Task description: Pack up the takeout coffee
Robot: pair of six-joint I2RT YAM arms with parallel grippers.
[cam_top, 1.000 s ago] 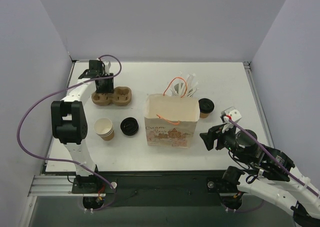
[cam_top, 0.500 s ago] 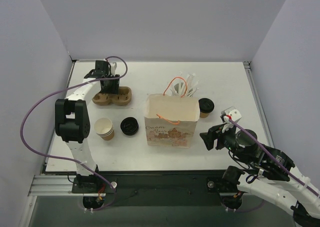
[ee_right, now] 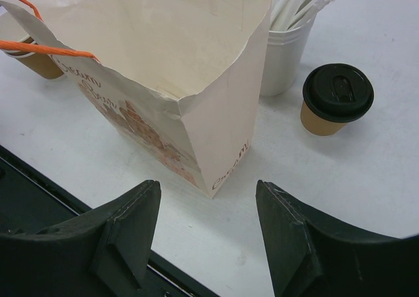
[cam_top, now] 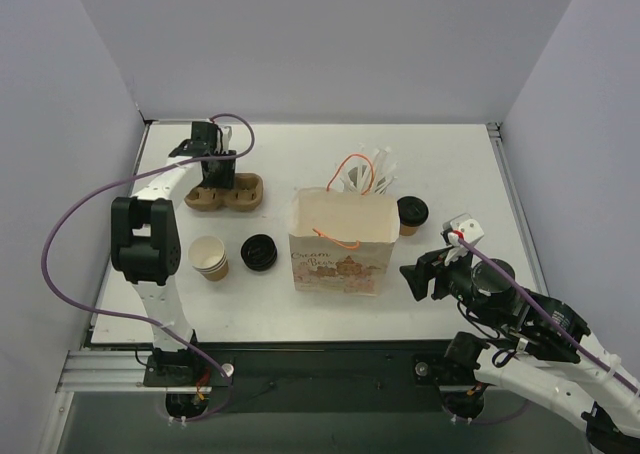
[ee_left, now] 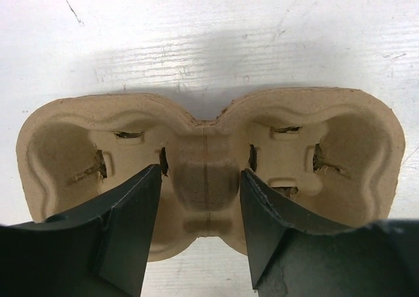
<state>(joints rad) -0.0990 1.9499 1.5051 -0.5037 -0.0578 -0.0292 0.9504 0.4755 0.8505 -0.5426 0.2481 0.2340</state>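
The takeout coffee (ee_right: pixel 336 97) stands upright with its black lid on, on the white tabletop (cam_top: pixel 450 164), near the right side of the paper bag (cam_top: pixel 342 244). We see the bag standing open. The pulp cup carrier (ee_left: pixel 206 173) lies at the far left. Our left tool (ee_left: pixel 200 182) has its fingers apart on both sides of the carrier's middle bridge. Our right tool (ee_right: pixel 206 192) is wide and holds nothing, near the bag.

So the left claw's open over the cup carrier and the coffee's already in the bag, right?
No, the coffee isn't in the bag; the right wrist view shows it standing on the table beside the bag. The left claw is open over the carrier, as you said.
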